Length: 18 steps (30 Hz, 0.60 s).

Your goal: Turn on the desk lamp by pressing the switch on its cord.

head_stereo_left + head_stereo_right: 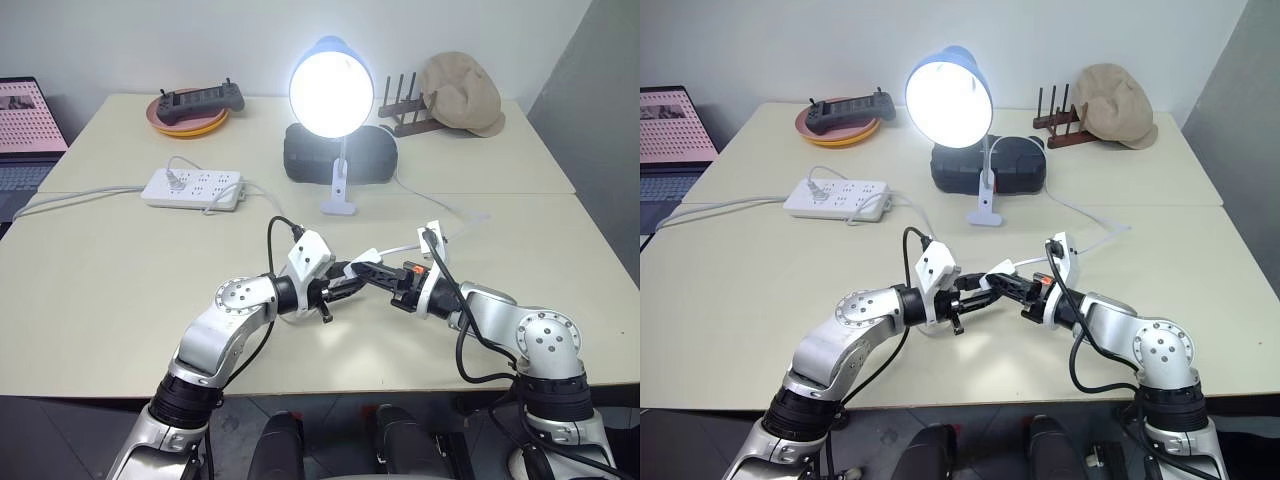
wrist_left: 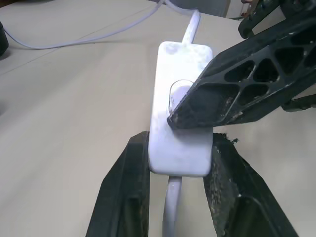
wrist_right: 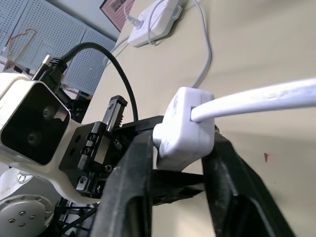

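The lamp (image 1: 331, 90) stands lit near the back middle of the tabletop (image 1: 100, 290), its blue shade and glowing bulb facing forward, its white clip base resting just in front of a black case (image 1: 372, 155). Its cord (image 1: 455, 215) runs from the base toward the front of the tabletop, where the two arms meet.

There the switch (image 2: 178, 118) is held well above the tabletop, with cable leaving both ends. The left gripper (image 2: 178, 165) is clamped on one end of the switch, one black finger on each side. The right gripper (image 3: 178, 163) comes in from the opposite side; its fingers straddle the switch body in the right wrist view, and in the left wrist view one of its fingertips (image 2: 190, 111) lies against the rocker on the switch's face. Whether the right gripper actually squeezes the switch or only brackets it, I cannot tell.

A white power strip (image 1: 193, 188) lies on the left of the tabletop. An orange plate (image 1: 190, 120) with a black controller (image 1: 200, 100) sits at the back left, a wooden rack (image 1: 405, 110) and a beige cap (image 1: 462, 92) at the back right.
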{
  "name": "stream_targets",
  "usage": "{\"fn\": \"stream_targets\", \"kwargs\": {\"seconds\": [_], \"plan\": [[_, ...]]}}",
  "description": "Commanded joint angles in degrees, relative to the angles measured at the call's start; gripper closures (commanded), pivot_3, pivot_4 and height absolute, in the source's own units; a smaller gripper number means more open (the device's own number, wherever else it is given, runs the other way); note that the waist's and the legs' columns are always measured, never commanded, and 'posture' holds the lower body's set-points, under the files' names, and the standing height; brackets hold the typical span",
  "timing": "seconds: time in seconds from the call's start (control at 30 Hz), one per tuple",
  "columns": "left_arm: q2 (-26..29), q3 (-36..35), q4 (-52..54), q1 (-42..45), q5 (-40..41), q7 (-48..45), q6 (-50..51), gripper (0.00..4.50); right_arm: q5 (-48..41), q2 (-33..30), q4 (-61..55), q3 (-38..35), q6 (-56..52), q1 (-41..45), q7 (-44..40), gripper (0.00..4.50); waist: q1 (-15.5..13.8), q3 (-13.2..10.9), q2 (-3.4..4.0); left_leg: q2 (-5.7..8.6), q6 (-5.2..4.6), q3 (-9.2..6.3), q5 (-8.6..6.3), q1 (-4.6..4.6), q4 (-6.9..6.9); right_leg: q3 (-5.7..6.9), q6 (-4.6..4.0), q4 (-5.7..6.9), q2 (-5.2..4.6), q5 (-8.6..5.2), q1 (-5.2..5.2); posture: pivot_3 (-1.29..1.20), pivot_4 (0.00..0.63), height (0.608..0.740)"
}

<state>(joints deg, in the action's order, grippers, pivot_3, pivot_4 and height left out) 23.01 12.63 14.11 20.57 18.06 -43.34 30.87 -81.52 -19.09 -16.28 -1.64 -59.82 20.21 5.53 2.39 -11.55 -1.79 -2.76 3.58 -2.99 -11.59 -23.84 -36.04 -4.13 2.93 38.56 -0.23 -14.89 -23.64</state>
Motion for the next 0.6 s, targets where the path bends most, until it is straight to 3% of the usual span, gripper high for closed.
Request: {"fn": "stream_targets", "kwargs": {"seconds": [0.03, 0.37, 0.6], "plan": [[0.21, -1.55, 2.32, 0.68, 1.13, -0.51, -1.13, 3.36, -1.58, -0.89, -2.73, -1.17, -0.12, 0.16, -1.81, 2.27, -0.01, 0.0, 0.0, 0.0, 0.0, 0.0, 0.0, 0.0, 0.0, 0.0, 0.0, 0.0, 0.0, 0.0, 0.0, 0.0, 0.15, 0.74], [0.78, -1.76, 1.68, 1.21, 0.82, -2.19, -1.44, 3.36, -4.55, -4.67, -4.52, -3.59, -0.51, -1.88, -3.0, 0.01, -0.04, 0.0, 0.0, 0.0, 0.0, 0.0, 0.0, -0.03, 0.01, 0.0, -0.01, -0.03, 0.0, 0.0, -0.01, 0.0, 0.15, 0.74], [5.98, -2.59, -1.13, 2.58, -0.23, -7.24, -3.64, 3.36, -6.96, -15.77, -6.03, -8.45, -3.3, -4.8, -8.46, 0.01, -0.06, -0.01, 0.01, 0.0, 0.0, 0.01, 0.0, -0.05, 0.02, 0.0, -0.05, -0.09, -0.02, -0.03, -0.02, 0.0, 0.15, 0.74]]}}
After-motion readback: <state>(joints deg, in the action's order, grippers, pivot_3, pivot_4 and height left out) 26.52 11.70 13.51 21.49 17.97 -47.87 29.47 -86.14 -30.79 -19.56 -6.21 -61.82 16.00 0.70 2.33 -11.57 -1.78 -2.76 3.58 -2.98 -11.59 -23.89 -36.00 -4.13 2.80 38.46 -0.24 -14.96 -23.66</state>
